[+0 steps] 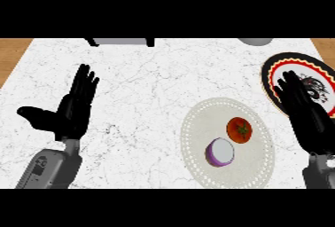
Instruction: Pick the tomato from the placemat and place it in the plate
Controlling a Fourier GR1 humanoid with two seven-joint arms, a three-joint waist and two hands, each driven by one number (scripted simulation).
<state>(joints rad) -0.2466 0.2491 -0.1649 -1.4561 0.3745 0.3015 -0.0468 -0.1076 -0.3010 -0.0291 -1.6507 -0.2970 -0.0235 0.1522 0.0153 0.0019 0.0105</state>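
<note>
While the tomato sits on the placemat next to an onion half, we see both hands flat, fingers straight, grasping nothing: right hand just right of the placemat, over the plate; left hand well left.

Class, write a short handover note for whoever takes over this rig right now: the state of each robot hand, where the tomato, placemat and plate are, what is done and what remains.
Left robot hand: open, resting at the view's left, holding nothing.
Right robot hand: open, fingers straight, overlapping the left part of the plate in the view, holding nothing.
Tomato: on the placemat, beside a purple onion half, not touched by either hand.
Plate: at the far right, beyond the placemat, with no tomato in it.
Done: nothing yet.
Left: grasp the tomato, probably with the right robot hand, lift it and set it in the plate.
</note>
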